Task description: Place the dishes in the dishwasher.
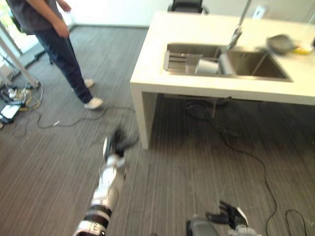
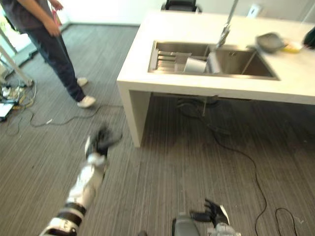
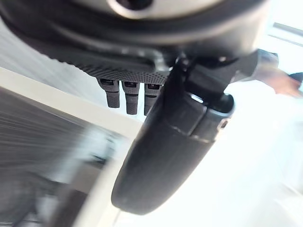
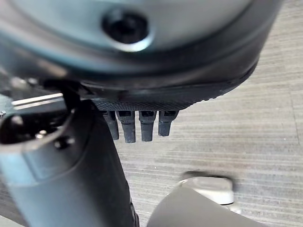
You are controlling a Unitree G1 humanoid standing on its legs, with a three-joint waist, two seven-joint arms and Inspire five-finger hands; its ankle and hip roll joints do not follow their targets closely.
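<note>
Seen from the head: a pale worktop (image 1: 162, 73) standing ahead and to the right, with a steel sink (image 1: 246, 64) sunk into it. Resting in the sink's left part — a ridged metal tray (image 1: 179, 60), with a light-coloured cup (image 1: 206, 66) lying on its side in it, under the tap (image 1: 237, 32). Farther right on the worktop, past the sink's far corner, a grey dish (image 1: 281, 43) sitting next to something yellow (image 1: 302, 49), too blurred to make out. Dishes thus lying in and by the sink, well apart from both hands.

Left hand (image 1: 117, 142) stretched forward over the grey striped carpet (image 1: 197, 167), near the worktop's front leg, touching nothing; in its own wrist view the fingers (image 3: 131, 97) hanging straight and relaxed beside the thumb (image 3: 170, 161), empty. Right hand (image 1: 231, 215) low at the bottom of the head views, over the carpet, fingers spread loosely and holding nothing; right wrist view showing the same — fingers (image 4: 141, 125) straight, carpet beyond them.

At far left, a person (image 1: 54, 44) in dark trousers and pale shoes standing on the carpet, well apart from the worktop. A dark chair (image 1: 186, 6) just behind the worktop's far edge.
</note>
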